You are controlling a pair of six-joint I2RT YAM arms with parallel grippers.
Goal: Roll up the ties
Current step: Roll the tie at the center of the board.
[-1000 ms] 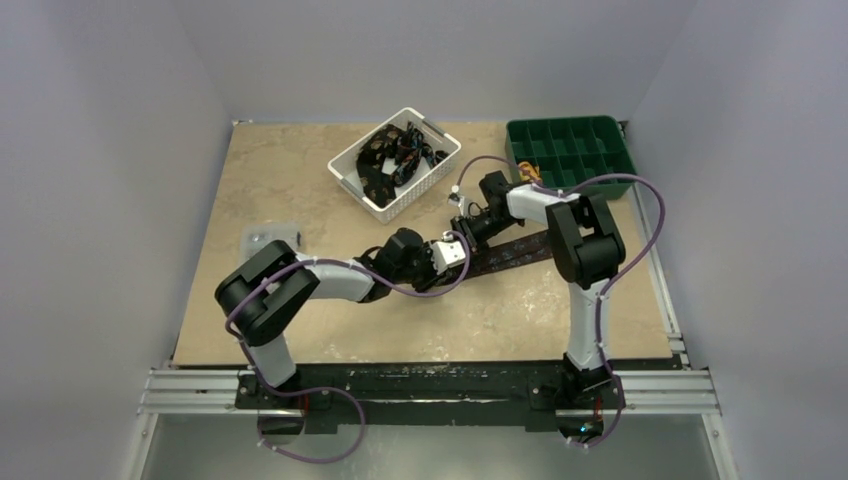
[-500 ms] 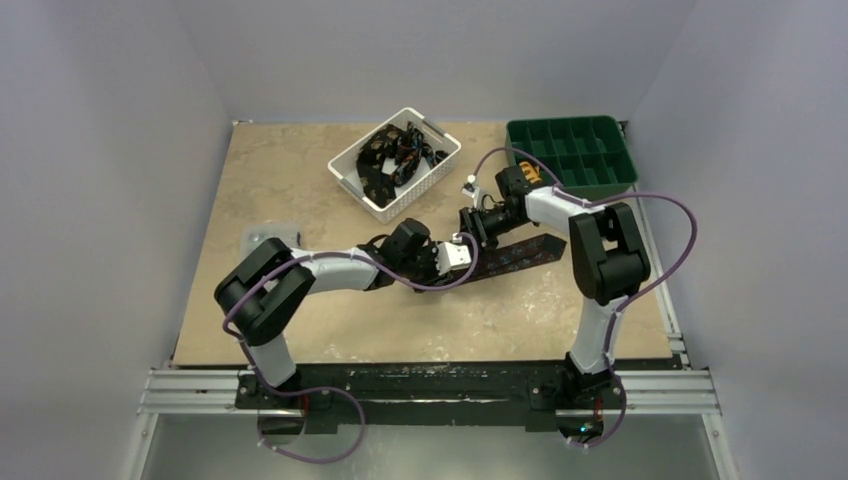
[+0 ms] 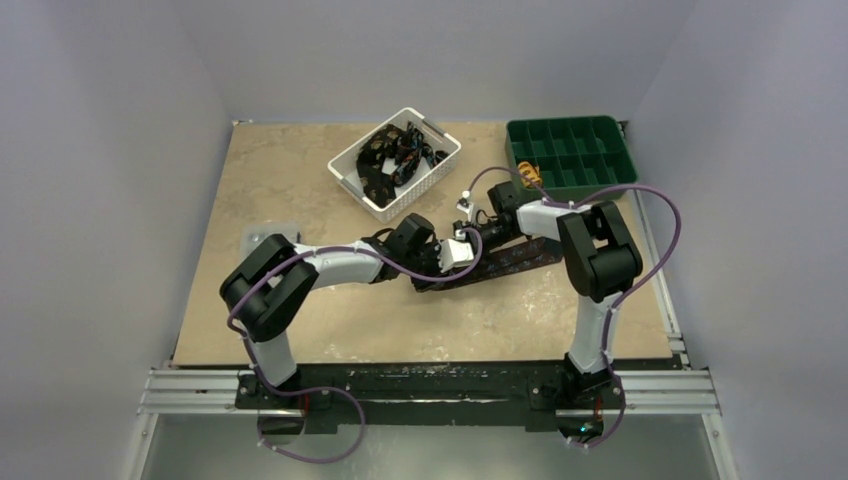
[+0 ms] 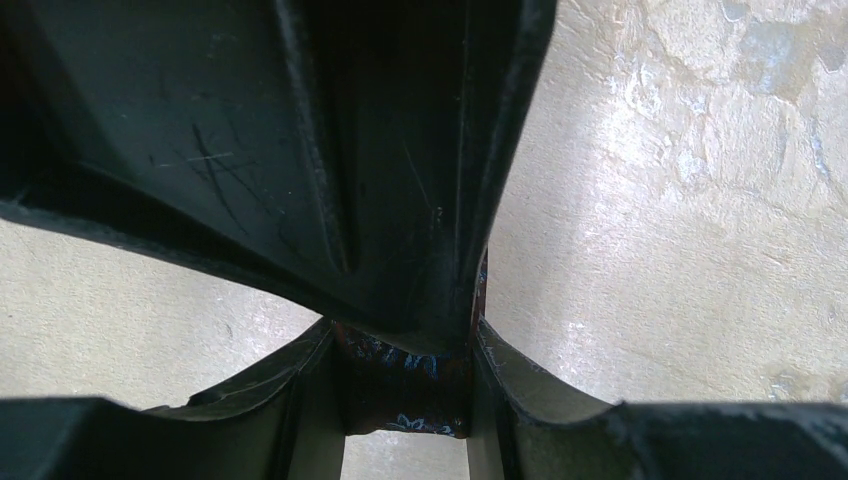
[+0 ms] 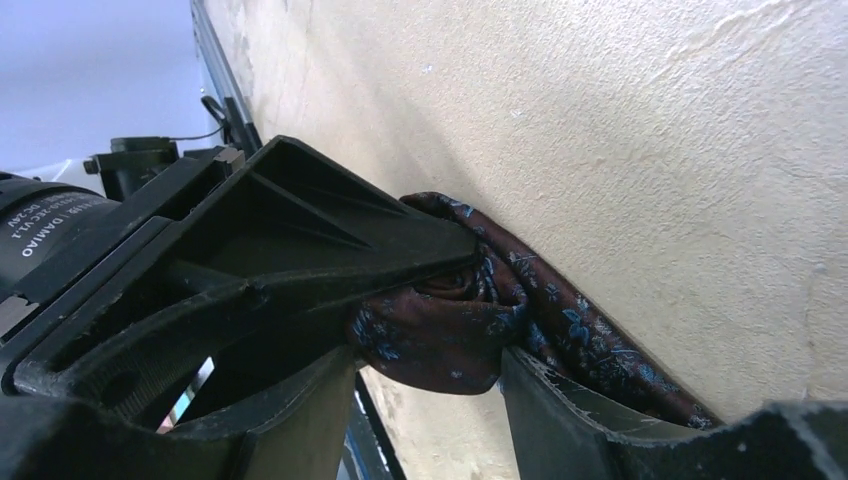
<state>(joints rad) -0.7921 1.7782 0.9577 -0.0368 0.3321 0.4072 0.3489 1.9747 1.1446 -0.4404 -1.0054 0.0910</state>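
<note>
Counted on the table: two arms, one tie, two containers.

One left arm enters from the lower left and one right arm from the lower right. One tie lies at the centre. One white basket at upper centre holds one dark tangle, its pieces uncountable. One green tray at upper right holds one orange item.

white basket far-centre on beige counter; green divided tray right of basket, grey plate near-left of basket.
</note>
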